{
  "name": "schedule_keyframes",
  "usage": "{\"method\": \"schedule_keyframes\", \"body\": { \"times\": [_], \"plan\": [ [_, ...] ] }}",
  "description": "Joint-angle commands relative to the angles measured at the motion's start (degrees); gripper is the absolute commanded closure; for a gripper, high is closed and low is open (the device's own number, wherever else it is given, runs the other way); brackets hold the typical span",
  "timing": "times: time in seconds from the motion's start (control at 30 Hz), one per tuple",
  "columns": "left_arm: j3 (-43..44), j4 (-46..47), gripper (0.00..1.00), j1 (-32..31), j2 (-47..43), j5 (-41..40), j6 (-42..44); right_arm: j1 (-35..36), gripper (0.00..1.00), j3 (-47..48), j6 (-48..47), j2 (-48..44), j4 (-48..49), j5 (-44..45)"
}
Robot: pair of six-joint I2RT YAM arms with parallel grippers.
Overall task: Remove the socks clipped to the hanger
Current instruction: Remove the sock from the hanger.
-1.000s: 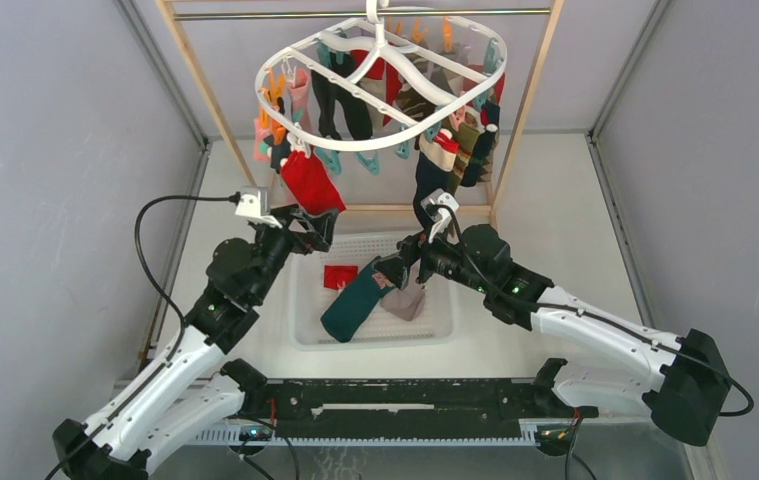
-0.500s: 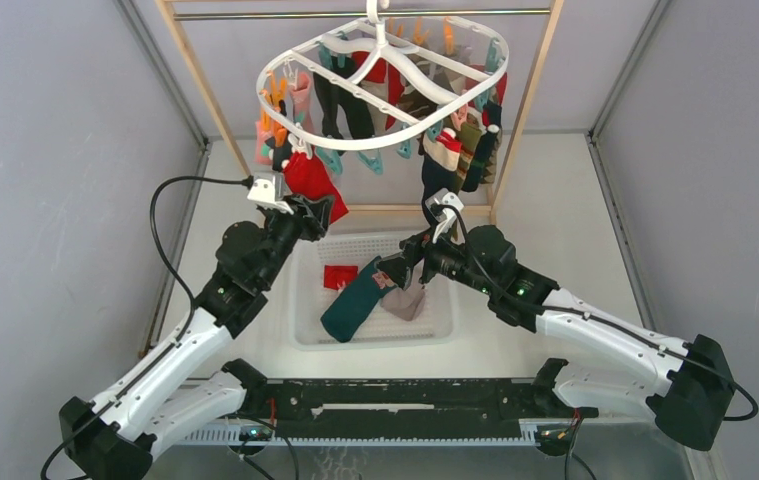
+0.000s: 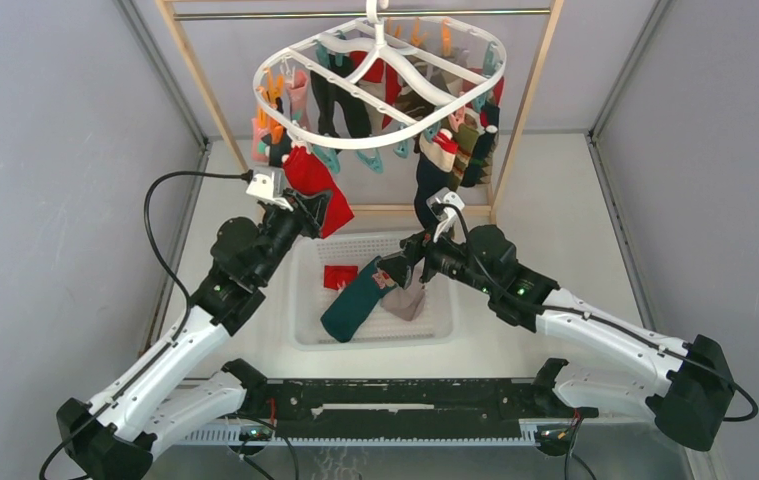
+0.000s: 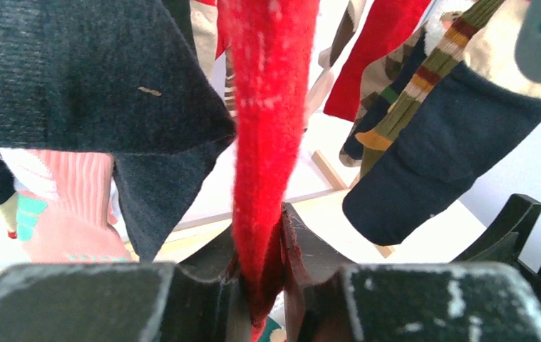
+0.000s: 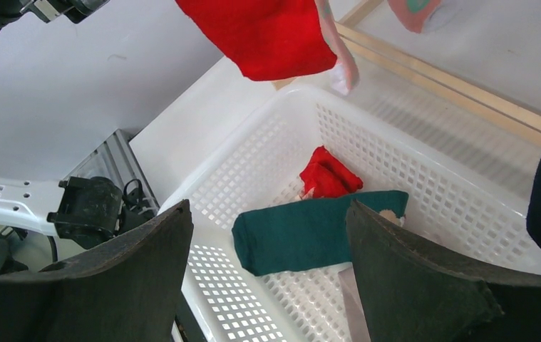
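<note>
Left wrist, red sock (image 4: 267, 135) clamped in left tool (image 4: 261, 249)

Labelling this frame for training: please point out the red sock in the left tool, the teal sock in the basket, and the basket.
red sock (image 4: 267, 128): left wrist view, middle of the hanging fabric.
teal sock (image 5: 310, 235): right wrist view, middle of its body.
basket (image 5: 424, 167): right wrist view, bare far mesh wall.
</note>
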Motion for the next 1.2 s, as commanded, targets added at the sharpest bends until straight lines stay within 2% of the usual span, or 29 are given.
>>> {"method": "schedule_keyframes", "body": {
  "times": [0.0,0.77,1.17],
  "plan": [
    [3.92,0.52,0.78,0.28,-0.62,2.68,-1.15,-0.73,0.15,-0.04,1.54,0.24,4.92,-1.02],
    [4.95,-2.6,0.79,0.26,-4.25,10.18,-9.35,-6.25,0.07,0.0,9.74,8.48,21.61,-11.07],
    [4.64,-1.71,0.79,0.24,-4.55,11.39,-11.19,-7.88,0.07,1.62,17.82,16.79,33.27,-17.06]
  ]
}}
